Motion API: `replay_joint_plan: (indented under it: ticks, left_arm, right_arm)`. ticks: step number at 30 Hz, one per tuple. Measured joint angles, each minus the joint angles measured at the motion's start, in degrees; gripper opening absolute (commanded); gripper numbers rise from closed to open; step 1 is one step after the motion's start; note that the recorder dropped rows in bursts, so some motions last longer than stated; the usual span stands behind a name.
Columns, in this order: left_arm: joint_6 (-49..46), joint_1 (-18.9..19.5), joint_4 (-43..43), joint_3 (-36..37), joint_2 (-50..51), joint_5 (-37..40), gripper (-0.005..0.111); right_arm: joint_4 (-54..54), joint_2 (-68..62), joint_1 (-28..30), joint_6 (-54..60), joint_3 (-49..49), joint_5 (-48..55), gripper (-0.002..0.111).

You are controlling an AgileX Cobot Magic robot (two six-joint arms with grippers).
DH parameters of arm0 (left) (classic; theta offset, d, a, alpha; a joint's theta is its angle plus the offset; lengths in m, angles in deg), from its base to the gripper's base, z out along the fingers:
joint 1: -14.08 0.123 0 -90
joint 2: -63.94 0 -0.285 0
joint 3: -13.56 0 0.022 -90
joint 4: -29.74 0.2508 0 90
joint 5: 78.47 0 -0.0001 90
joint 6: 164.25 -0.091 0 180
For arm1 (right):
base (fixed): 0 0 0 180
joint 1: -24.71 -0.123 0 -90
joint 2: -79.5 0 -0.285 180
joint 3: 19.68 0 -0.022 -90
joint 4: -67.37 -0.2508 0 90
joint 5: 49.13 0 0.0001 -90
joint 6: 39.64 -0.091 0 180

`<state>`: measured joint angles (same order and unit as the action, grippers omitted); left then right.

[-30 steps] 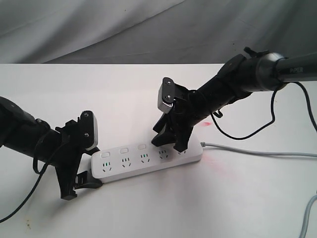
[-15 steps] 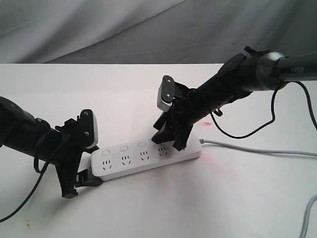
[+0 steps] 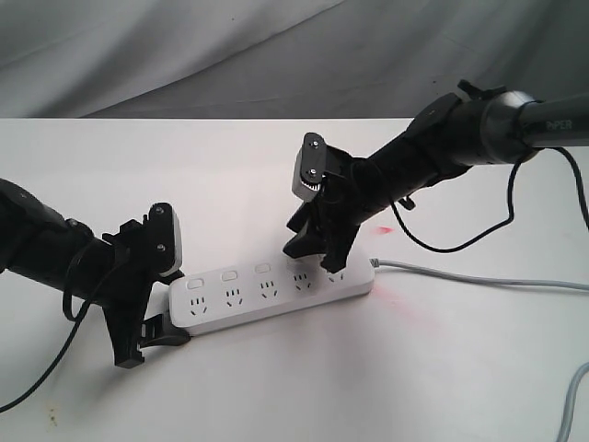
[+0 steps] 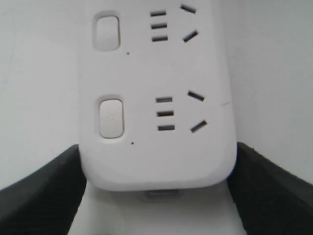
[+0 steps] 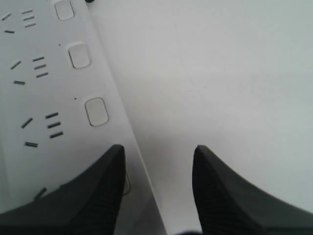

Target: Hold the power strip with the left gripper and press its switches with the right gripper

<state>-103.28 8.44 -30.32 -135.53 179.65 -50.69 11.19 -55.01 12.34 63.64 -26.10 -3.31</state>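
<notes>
Because the white table (image 3: 276,396) looks smooth, sliding is the main risk. The power strip (image 3: 276,296) lies flat on it near the middle of the exterior view, running from about 8 o'clock to 2 o'clock, and a slanted push could skate or pivot it. The right gripper (image 3: 315,258) is over the strip's 2 o'clock end with its jaws parted and nothing between them. In its wrist view one finger lies over the strip's edge, partly covering a button, and the other hangs over bare table; I cannot tell whether either tip touches. If that arm comes down as it stands, the outer finger may hit the table first, or the inner one may strike the casing instead of the button. The left gripper (image 3: 152,345) straddles the rounded 8 o'clock end, its fingers seemingly pressed against both long sides of the strip. That hold sits far from the pressing point, so I judge that a hard press could swing the free end round it. The grey cord (image 3: 479,279) trails toward 3 o'clock and could snag the right arm. The switches (image 3: 229,275) are small and close together, so slight misalignment would miss one or catch two.
</notes>
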Motion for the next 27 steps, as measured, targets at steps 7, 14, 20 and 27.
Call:
replay_joint_plan:
  ticks: [7, 14, 20, 27]
  left_arm:
    - [0.0, 0.0, 0.0, 0.0, 0.0, 0.0, 0.057]
    - [0.0, 0.0, 0.0, 0.0, 0.0, 0.0, 0.057]
    - [0.0, 0.0, 0.0, 0.0, 0.0, 0.1, 0.057]
    - [0.0, 0.0, 0.0, 0.0, 0.0, 0.1, 0.057]
  right_arm:
    - [0.2, -0.8, 0.0, 0.0, 0.1, 0.0, 0.041]
    - [0.0, -0.7, 0.0, 2.4, 1.9, -0.4, 0.041]
    - [-1.2, -1.1, 0.0, 3.2, 2.6, -0.9, 0.041]
    - [-3.8, -2.3, 0.3, 3.2, 2.6, -0.2, 0.041]
